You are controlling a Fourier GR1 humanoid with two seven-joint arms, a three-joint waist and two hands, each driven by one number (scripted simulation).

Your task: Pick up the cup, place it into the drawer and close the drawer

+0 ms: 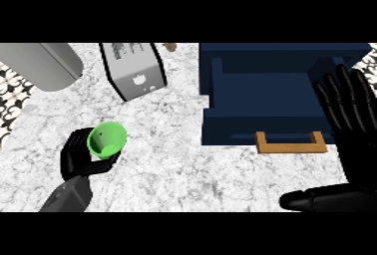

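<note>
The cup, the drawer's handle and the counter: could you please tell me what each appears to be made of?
The cup, held in the left hand, looks like smooth green plastic: uniform colour, matte sheen. The drawer handle seems wooden, being flat tan-brown, though no grain shows. The counter looks like polished marble or similar stone, white with grey mottled veining.

One small bright green plastic cup [107, 139] is in view. There is one dark navy blue drawer [273, 107], pulled open, and it carries one U-shaped light wooden handle [290, 143]. One white and grey boxy carton with dark print [134, 70] stands on the counter, and one large rounded grey metal object [38, 64] lies at the upper left. One white marbled stone counter [169, 169] bears them all. Two black robot hands show: the left hand [83, 159] and the right hand [346, 104].
</note>
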